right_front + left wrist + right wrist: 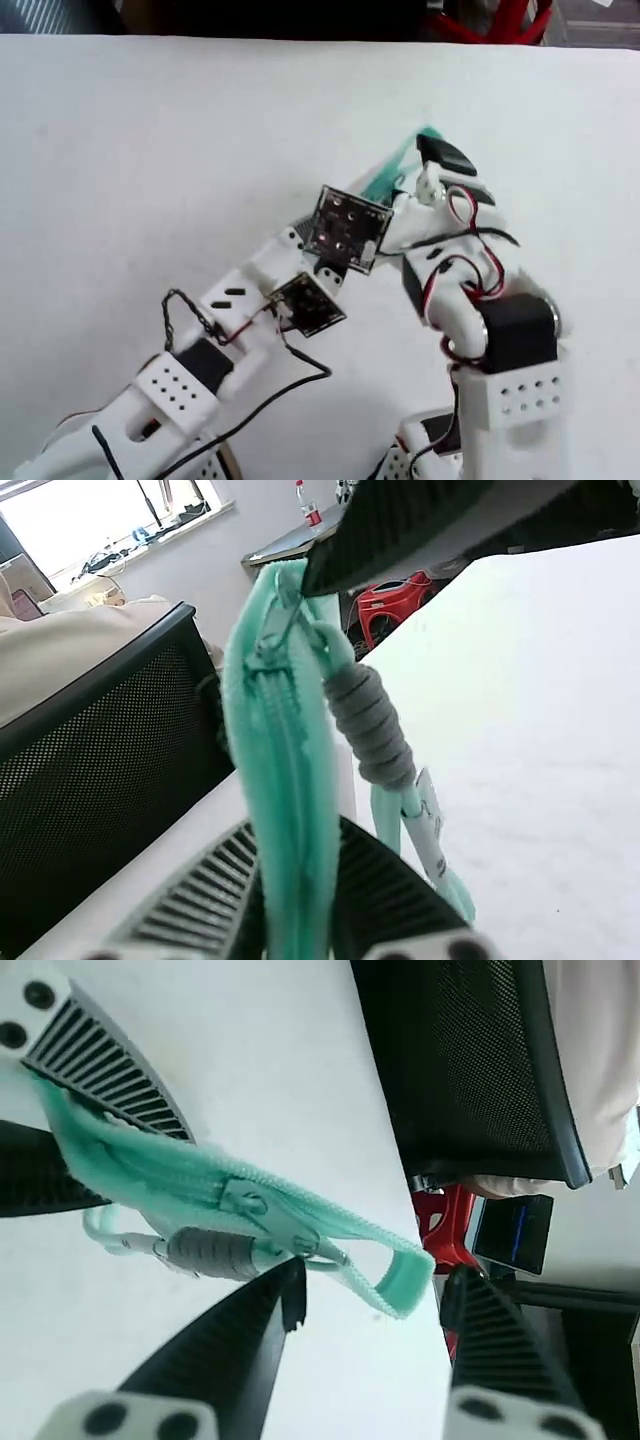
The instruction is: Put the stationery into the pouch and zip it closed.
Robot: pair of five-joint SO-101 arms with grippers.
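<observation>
Left tool (300, 912) pinches the mint-green fabric zip pouch (285, 780) along its zipper edge. Right tool (378, 1285) is spread, fingers flanking the pouch's end loop over the white surface (150, 150).

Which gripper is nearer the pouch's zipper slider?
Right. The right gripper is open, with one fingertip just beside the zipper slider. The left gripper is clamped on the pouch farther along the zipper.

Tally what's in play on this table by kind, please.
mint-green pouch: 1
zipper slider: 1
grey clasp: 1
grippers: 2, left gripper and right gripper
Total: 5
</observation>
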